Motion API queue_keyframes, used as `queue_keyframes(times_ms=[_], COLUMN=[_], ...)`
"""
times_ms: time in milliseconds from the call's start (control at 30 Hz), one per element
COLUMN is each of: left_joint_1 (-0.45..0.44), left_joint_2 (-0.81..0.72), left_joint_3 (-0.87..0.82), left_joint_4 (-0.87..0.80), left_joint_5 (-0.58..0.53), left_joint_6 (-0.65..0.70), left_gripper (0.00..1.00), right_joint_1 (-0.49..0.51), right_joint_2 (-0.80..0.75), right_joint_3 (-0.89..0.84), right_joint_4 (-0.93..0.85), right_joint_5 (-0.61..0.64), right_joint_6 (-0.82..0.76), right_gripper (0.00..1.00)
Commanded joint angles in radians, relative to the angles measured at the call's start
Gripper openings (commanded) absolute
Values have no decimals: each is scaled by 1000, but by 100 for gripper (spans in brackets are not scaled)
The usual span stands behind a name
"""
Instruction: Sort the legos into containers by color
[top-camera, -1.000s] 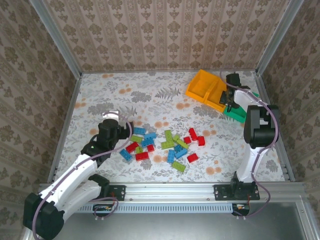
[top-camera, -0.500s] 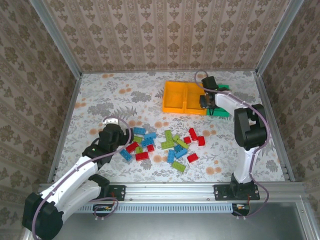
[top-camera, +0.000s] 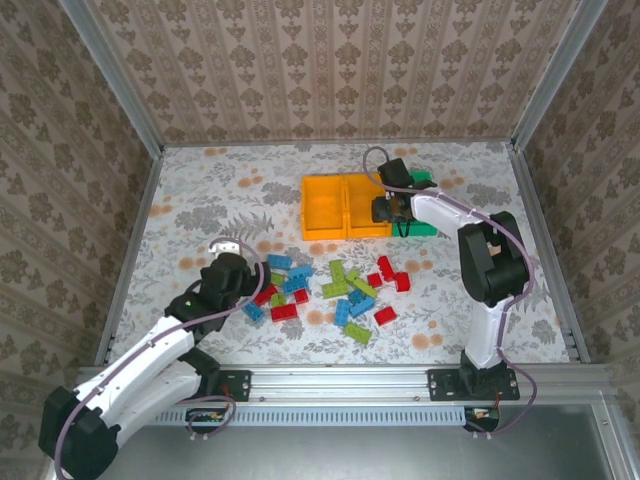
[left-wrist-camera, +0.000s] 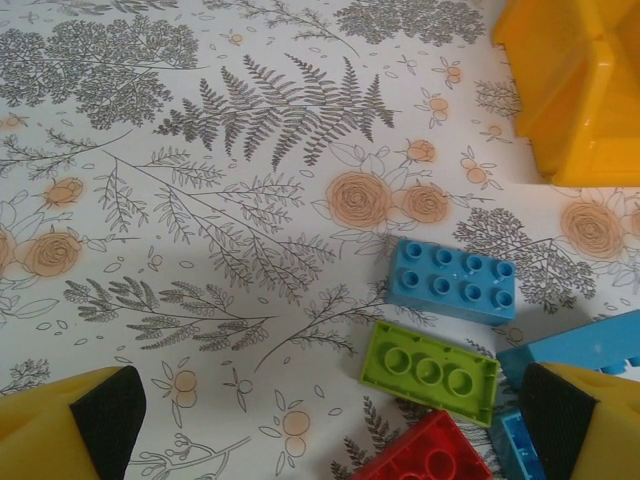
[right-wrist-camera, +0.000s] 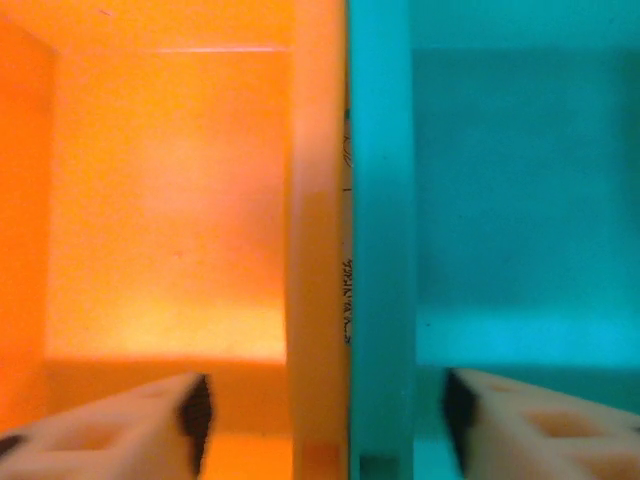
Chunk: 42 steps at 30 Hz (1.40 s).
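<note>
Left arm is reaching from its base forward and right, elbow low, wrist pitching down, and is holding the left tool (top-camera: 230, 258) just above the left edge of the pile of bricks (top-camera: 330, 290) in the middle of the tabletop (top-camera: 200, 190). In the left wrist view the left tool (left-wrist-camera: 330, 425) is standing wide open with nothing in it. A studs-up blue brick (left-wrist-camera: 450, 282), an upside-down lime brick (left-wrist-camera: 430, 372) and an upside-down red brick (left-wrist-camera: 425, 460) are lying between and ahead of the fingers, and a corner of the left orange bin (left-wrist-camera: 560, 90) is sitting further ahead on the right. Right arm is standing up from its base, elbow bent, forearm stretching left and away toward the bins at the far side. The right tool (top-camera: 385, 208) is pointing down at the junction of the right orange bin (top-camera: 365, 210) and the green bin (top-camera: 424, 181), and the left orange bin (top-camera: 325, 210) is sitting flush beside its twin. In the right wrist view the right tool (right-wrist-camera: 325, 410) is partly open and straddling the two touching walls, one finger inside the right orange bin (right-wrist-camera: 170, 200), the other inside the green bin (right-wrist-camera: 520, 180), a gap showing on each side, so it is gripping nothing. All bricks in view are lying loose on the tabletop, and the bin interiors in view are showing none.
</note>
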<state>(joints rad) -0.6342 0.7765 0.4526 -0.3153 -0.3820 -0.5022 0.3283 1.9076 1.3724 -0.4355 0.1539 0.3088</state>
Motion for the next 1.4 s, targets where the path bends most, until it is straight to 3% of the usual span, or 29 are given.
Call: queue_keyframes(times_ms=[0,100,300,433,533,667,1067,1367], left_joint_1=[-31,-71,-168,-210,-216,-219,-233,-251], left_joint_2=[-13,-10,-8,-8,-5,0,-6,-9], left_joint_3=[-17,-23,-41,-38,-39,-37,-52,-46], left_joint_4=[-23,-1,67,99,120,129,136,134], left_joint_5=[-32,-36,-69,-85,-83,-72,-74,-84], left_joint_6=[-33,-46,-28,14,33,40,17,5], left_gripper=[100,100,100,100,100,100,100,100], right_joint_1=[0,7,7,7,10,22,114,138], right_joint_2=[-145,-276,-507,-539,-599,-666,-541,-374], right_joint_3=[-48,-140,-370,-435,-528,-593,-572,-481], right_joint_4=[10,4,-58,-212,-192,-204,-197,-209], right_joint_5=[15,21,-12,-108,-194,-217,-184,-107], right_joint_6=[25,26,-14,13,31,36,15,18], right_gripper=[77,83,85,78,72,69,70,63])
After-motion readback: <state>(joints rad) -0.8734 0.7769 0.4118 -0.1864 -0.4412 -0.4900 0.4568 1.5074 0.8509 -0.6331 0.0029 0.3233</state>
